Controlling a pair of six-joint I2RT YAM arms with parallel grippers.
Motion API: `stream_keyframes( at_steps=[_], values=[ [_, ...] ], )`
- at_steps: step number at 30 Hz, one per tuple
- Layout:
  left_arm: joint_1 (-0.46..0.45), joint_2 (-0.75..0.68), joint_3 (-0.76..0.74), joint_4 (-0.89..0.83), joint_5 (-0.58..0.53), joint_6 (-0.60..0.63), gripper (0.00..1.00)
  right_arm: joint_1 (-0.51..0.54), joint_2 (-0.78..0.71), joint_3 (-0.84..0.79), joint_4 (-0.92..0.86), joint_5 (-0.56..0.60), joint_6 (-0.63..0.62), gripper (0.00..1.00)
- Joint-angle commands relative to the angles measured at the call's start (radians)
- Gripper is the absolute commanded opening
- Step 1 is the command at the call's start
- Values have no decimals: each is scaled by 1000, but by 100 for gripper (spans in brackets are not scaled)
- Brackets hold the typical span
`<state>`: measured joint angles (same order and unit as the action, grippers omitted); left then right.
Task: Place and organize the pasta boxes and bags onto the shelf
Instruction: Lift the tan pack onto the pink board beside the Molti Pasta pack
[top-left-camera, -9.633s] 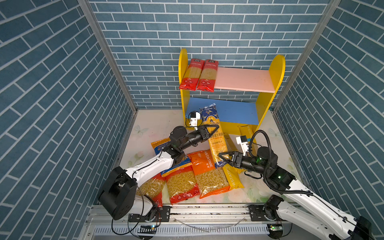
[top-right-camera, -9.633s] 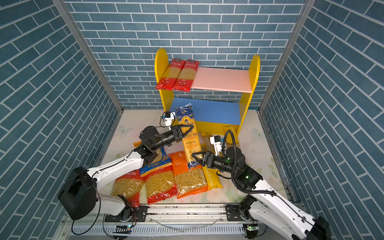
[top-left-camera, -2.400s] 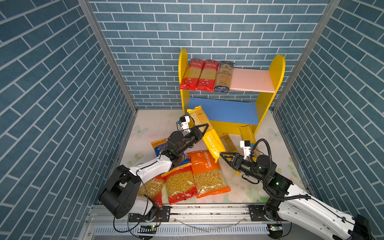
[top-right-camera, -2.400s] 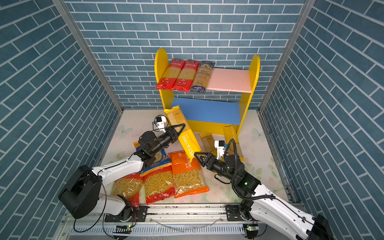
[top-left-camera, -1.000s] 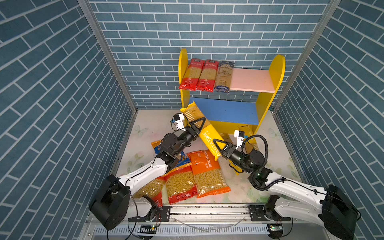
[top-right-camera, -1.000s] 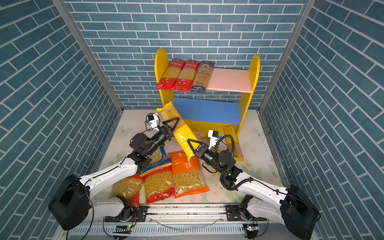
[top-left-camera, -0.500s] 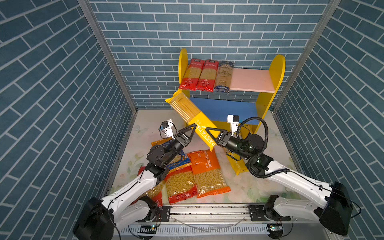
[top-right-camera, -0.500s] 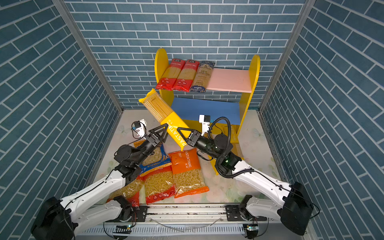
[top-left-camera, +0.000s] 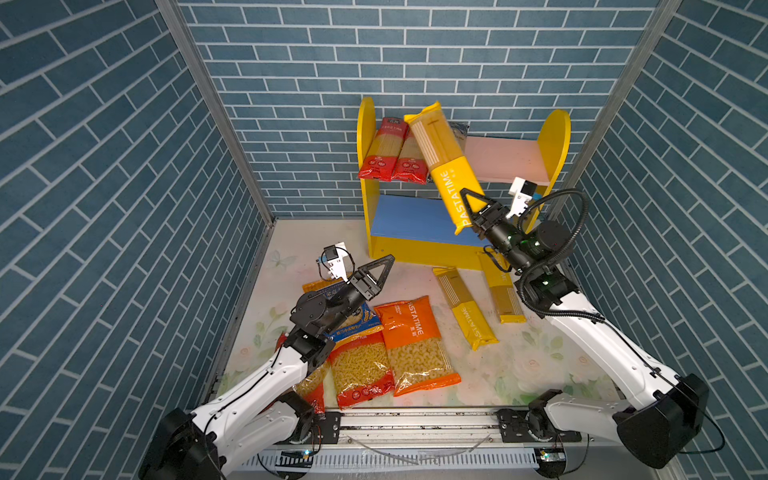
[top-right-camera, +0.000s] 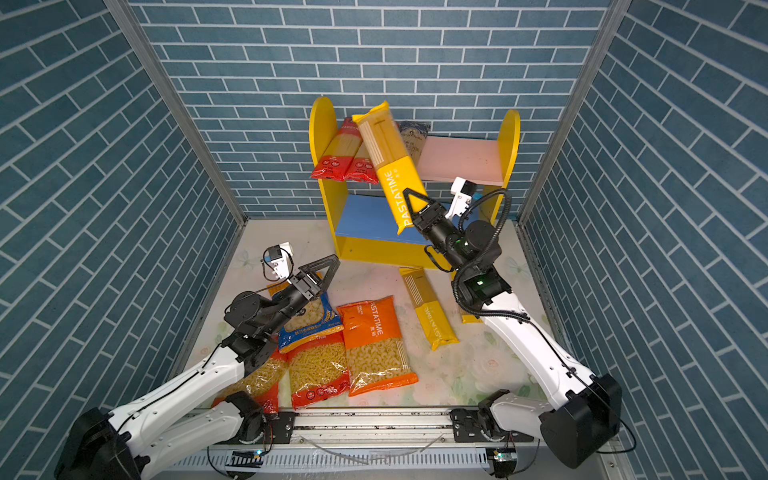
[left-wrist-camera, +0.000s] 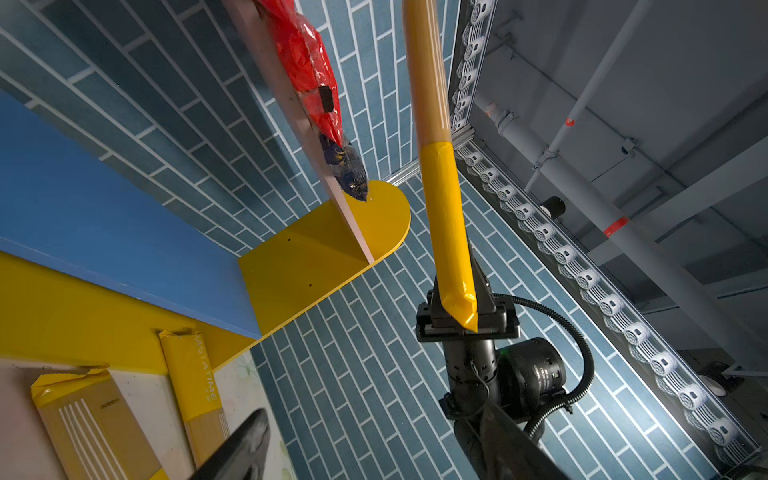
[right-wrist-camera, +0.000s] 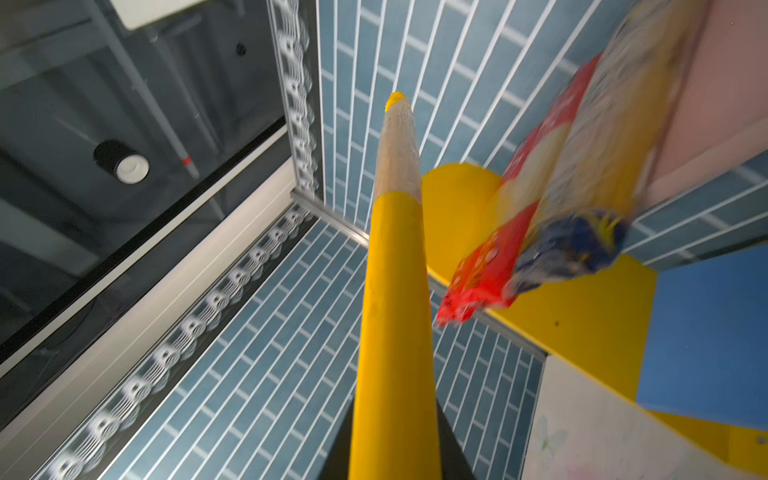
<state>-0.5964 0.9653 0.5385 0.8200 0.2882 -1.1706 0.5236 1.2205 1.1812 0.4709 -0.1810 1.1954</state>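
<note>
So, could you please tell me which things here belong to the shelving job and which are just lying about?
Job: shelf; yellow spaghetti pack in the right hand; red packs and dark blue pack on its pink board; two yellow packs and short-pasta bags below.
Bystanders: floral mat; brick walls; front rail.

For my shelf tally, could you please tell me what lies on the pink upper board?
Two red spaghetti packs and a dark blue pack, its lower part hidden behind the yellow pack held by the right pincer.
</note>
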Motion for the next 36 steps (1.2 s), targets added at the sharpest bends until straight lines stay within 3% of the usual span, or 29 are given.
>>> stream_keyframes(
  at_steps=[1,5,10,19,24,30,36],
  values=[
    [4,15,-20,11,22,3,80,-48,-62,133,2,172,-32,0],
    [4,40,-34,27,31,-21,80,-72,-38,140,-28,312,-11,0],
    [1,43,-55,34,35,-34,80,-73,72,245,-70,388,-6,0],
    [0,-30,-100,-1,11,-23,80,-50,284,440,-145,613,117,0],
    [-1,-97,-125,-46,-3,-2,80,-18,392,558,-235,638,213,0],
    [-1,-197,-150,-128,-32,29,80,6,422,595,-309,655,235,0],
    [0,-226,-149,-166,-26,48,81,-4,436,647,-426,598,238,0]
  ],
)
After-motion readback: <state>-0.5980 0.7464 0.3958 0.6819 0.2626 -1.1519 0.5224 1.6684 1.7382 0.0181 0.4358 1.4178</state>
